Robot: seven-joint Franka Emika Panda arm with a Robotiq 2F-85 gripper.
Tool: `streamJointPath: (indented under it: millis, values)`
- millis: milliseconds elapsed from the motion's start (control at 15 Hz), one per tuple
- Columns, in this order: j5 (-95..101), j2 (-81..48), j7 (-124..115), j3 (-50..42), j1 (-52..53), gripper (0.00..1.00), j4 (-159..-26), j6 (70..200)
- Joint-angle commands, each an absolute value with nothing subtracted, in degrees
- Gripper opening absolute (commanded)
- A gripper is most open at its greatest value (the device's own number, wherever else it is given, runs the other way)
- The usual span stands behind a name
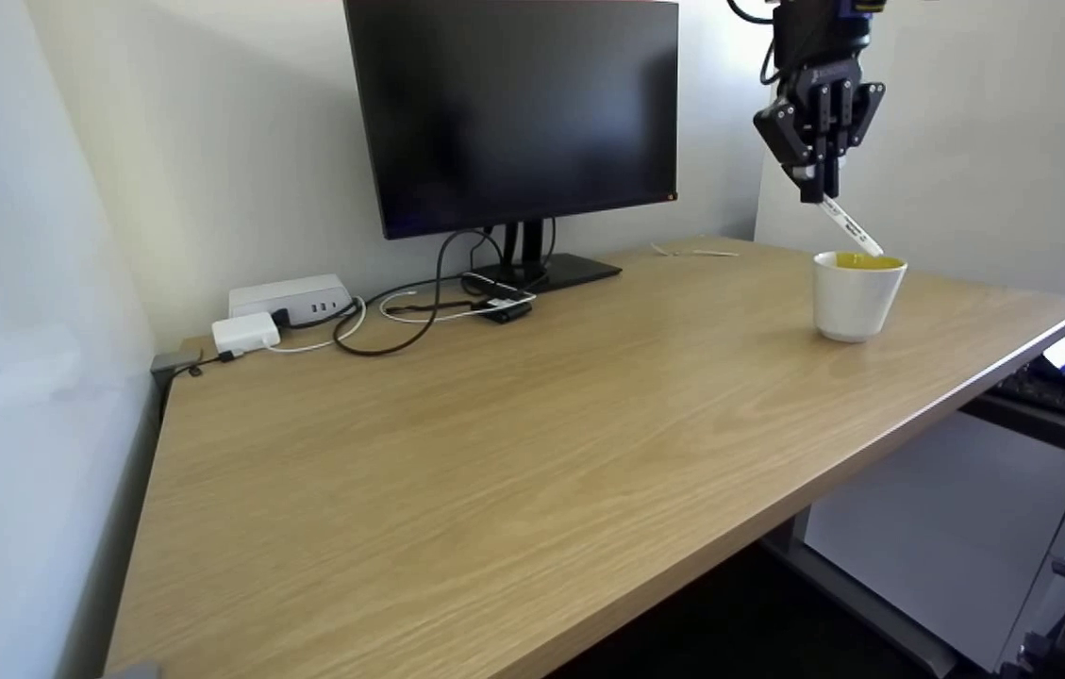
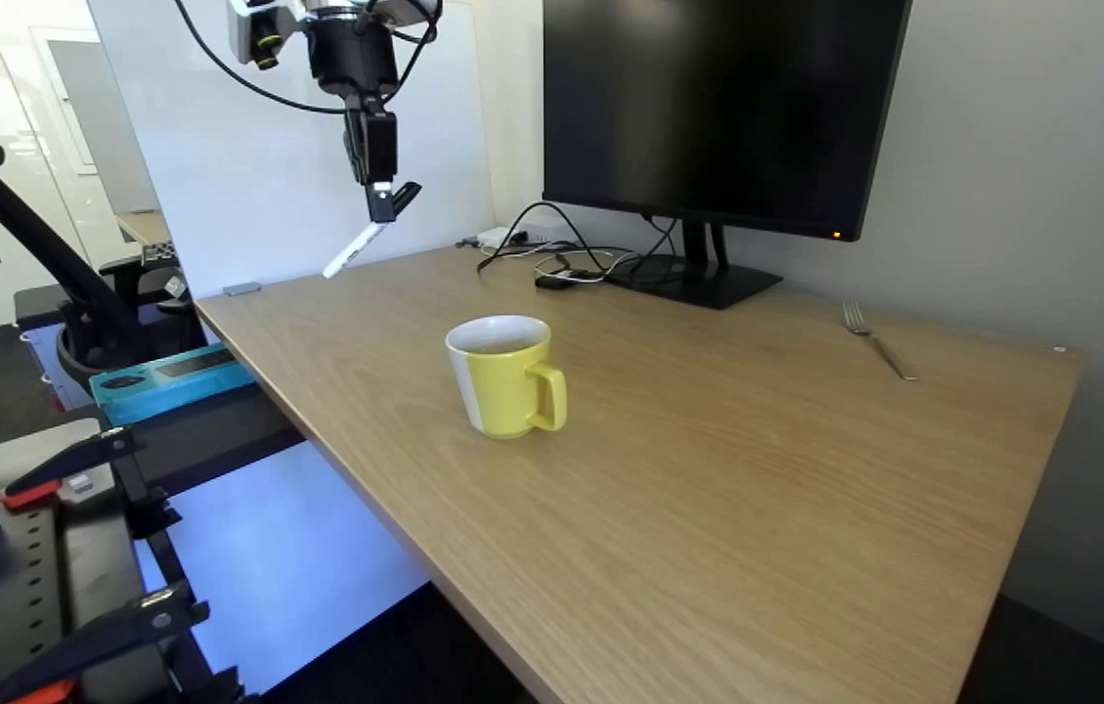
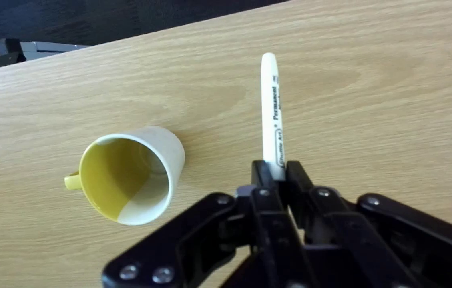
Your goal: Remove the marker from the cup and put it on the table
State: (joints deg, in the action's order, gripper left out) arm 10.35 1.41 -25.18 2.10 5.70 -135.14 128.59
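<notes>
My gripper [image 1: 820, 195] is shut on the marker [image 1: 851, 226], which also shows in an exterior view [image 2: 353, 250] and in the wrist view [image 3: 272, 108]. The marker is tilted. Its white end sticks out below the fingertips and its dark end above them. The cup [image 1: 857, 304] stands upright on the table [image 1: 494, 453]. It is white and yellow, with a yellow handle in an exterior view [image 2: 509, 396]. In the wrist view the cup [image 3: 173, 152] is left of the gripper [image 3: 277, 170], and no object shows inside it. The marker is above the table and apart from the cup.
A monitor [image 1: 523, 113] stands on the table's back part, with tangled cables [image 1: 438, 311] beside its base. White boxes [image 1: 291, 300] sit near the back corner. A fork [image 2: 872, 342] lies near the wall. The table's front edge [image 1: 777, 514] runs past the cup.
</notes>
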Motion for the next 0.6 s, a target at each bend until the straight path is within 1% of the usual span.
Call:
streamJointPath:
  millis: [0,533]
  values:
    - [8.03,-5.59,-20.41,2.61,4.86,0.04,-127.25,122.37]
    - [8.39,-19.68,-18.15,1.81,5.78,0.04,-115.11,116.68]
